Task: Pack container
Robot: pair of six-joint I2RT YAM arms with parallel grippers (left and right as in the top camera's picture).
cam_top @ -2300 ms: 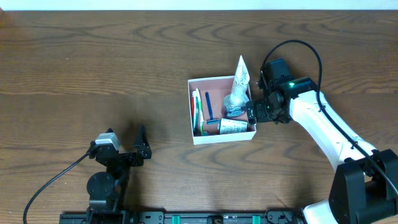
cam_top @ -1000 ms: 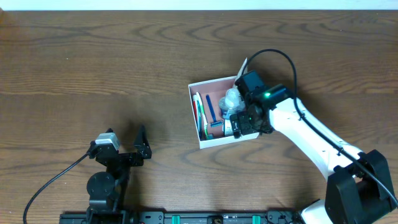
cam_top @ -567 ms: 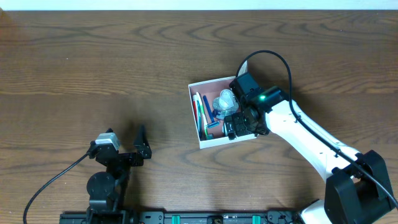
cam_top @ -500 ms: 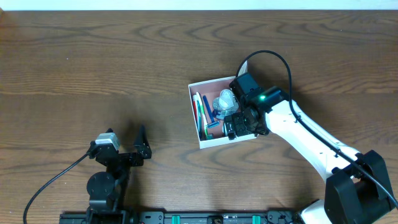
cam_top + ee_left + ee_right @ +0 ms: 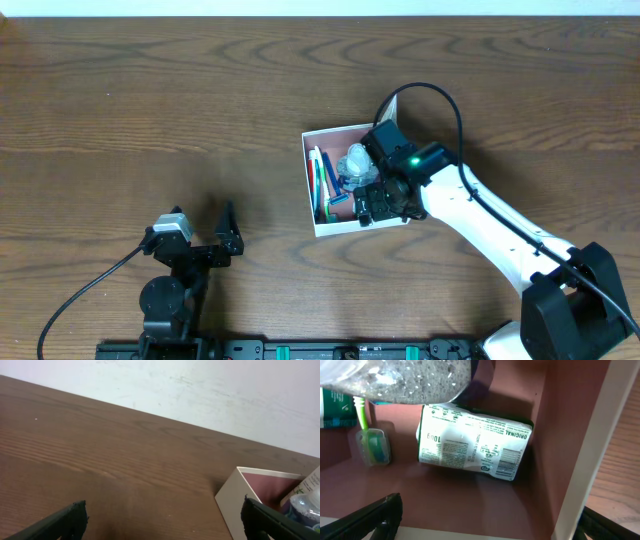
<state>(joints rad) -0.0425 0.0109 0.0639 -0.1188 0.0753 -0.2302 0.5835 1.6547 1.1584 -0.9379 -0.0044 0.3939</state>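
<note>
The container [image 5: 330,130], a shallow white box with a pinkish-brown inside, sits right of the table's middle. My right gripper [image 5: 385,203] hangs open over its near right corner. In the right wrist view the container's white wall [image 5: 580,465] stands between the fingers, with one fingertip [image 5: 372,517] over the floor and the other outside. Inside lie a white and green tube [image 5: 475,450], a clear bottle [image 5: 410,380] and a green toothbrush [image 5: 362,415]. My left gripper [image 5: 230,235] is open and empty, far to the left near the front edge.
Toothbrushes [image 5: 318,180] and a blue razor [image 5: 338,195] lie along the container's left side. A white packet [image 5: 390,105] pokes up at its back right corner. The left wrist view shows bare wood, the pale wall behind and the container's side [image 5: 232,505].
My right arm has moved a little left and further over the container. The clear bottle has shifted toward the box's middle. The left arm has not moved.
</note>
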